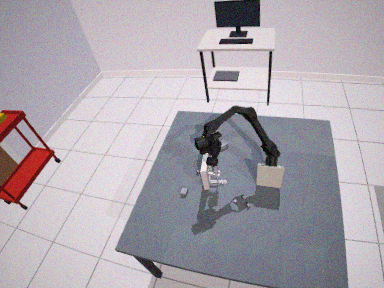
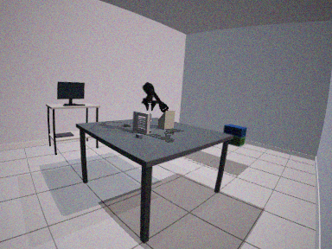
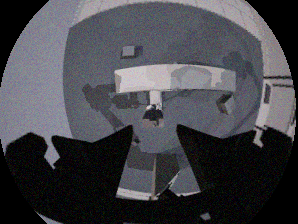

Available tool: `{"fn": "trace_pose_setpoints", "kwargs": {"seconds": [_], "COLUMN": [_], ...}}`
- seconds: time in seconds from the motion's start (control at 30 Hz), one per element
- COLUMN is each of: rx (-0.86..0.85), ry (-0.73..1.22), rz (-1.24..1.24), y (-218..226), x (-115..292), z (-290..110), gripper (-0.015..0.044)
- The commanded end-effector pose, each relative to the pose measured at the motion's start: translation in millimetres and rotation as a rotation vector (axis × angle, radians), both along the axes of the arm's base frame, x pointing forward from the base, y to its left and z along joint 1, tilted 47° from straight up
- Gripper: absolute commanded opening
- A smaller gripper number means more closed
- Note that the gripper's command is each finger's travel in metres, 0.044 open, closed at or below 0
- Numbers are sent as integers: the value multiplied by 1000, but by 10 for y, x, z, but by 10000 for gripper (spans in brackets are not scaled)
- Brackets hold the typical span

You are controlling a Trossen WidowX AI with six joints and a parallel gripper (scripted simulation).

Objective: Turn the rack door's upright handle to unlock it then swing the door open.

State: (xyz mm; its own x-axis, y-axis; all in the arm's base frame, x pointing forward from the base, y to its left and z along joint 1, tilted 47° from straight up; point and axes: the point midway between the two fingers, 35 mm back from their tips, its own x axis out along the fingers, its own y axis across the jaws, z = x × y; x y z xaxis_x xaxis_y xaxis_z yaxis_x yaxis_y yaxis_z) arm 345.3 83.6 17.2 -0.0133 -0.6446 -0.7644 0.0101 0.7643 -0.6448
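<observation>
The pale rack (image 1: 204, 172) (image 2: 141, 123) (image 3: 145, 78) stands upright on the dark table (image 1: 300, 230) (image 2: 186, 143). From above, its top edge looks like one straight bar, with no swung-out door visible. A short pale handle part (image 3: 155, 97) sticks out from the rack's arm-side face, with a dark piece at its end; its exact turn is unclear. My gripper (image 1: 213, 165) (image 2: 150, 109) (image 3: 154, 128) is open and points down above the rack's arm side. In the wrist view the handle part lies just beyond the gap between the fingertips. No contact is visible.
A small grey block (image 1: 183, 191) (image 2: 138, 136) (image 3: 128, 51) lies beyond the rack. Another block (image 1: 224, 146) (image 3: 227, 104) lies to its side, towards the desk. A beige box (image 1: 270, 176) (image 2: 168, 120) stands at the arm's base. Small pale items lie between the rack and box.
</observation>
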Motion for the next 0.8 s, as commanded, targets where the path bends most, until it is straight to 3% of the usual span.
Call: {"fn": "trace_pose_setpoints", "kwargs": {"seconds": [0.0, 0.77], "rx": [-72, -97], "ry": [48, 67], "rz": [10, 17], "y": [10, -174], "x": [-29, -35], "z": [-60, -274], "gripper": [287, 287]}}
